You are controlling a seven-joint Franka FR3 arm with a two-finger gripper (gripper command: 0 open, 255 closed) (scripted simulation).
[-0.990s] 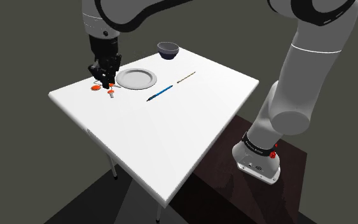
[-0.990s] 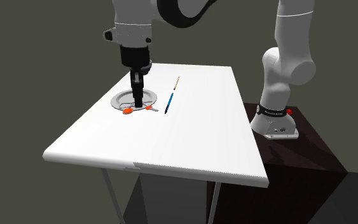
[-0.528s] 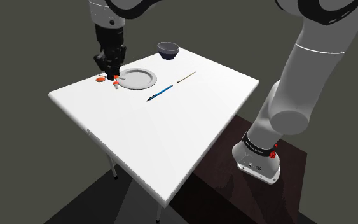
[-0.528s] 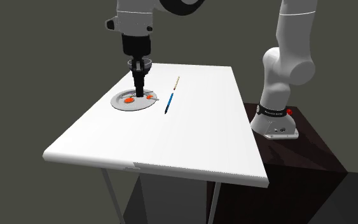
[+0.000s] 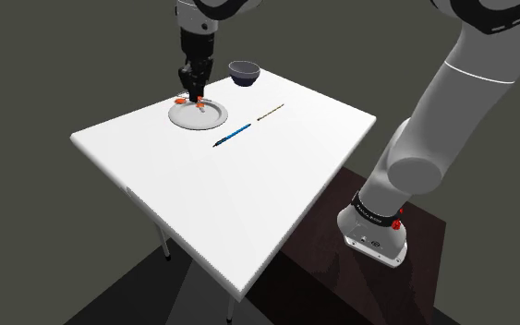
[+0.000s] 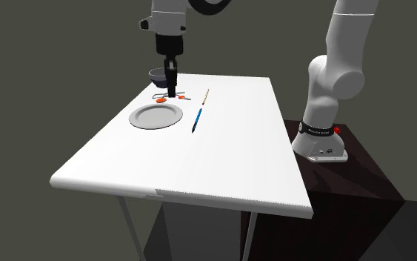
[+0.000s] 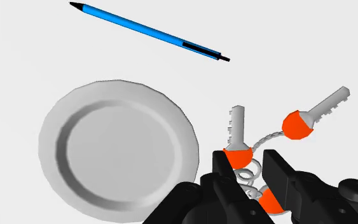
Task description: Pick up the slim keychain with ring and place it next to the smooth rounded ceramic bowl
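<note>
Your claw (image 7: 252,178) is clamped on the keychain (image 7: 238,154): in the wrist view the two black fingers (image 7: 225,175) pinch the silver coil between them. Two grey keys with orange heads fan out past the fingertips, and a third orange head sits against the other finger.

In the shoulder view the claw (image 5: 195,95) points straight down over the far rim of the grey plate (image 5: 198,113), at about eleven o'clock on that plate, with the keychain (image 5: 193,100) at its tips. The dark bowl (image 5: 244,72) stands at two o'clock from the claw, near but apart from it. The blue pen (image 5: 233,135) lies at four o'clock from the plate and a thin pale stick (image 5: 270,112) at three o'clock, both on the white table (image 5: 248,212).

In the second exterior view you see the claw (image 6: 172,93) between bowl and plate: the bowl (image 6: 157,76) at ten o'clock from it, the plate (image 6: 155,116) at seven o'clock. The keychain (image 6: 182,97) shows as orange specks at the fingertips, low over the table (image 6: 221,170); you cannot tell whether it touches the surface. The pen (image 6: 198,119) lies at five o'clock from the claw.
</note>
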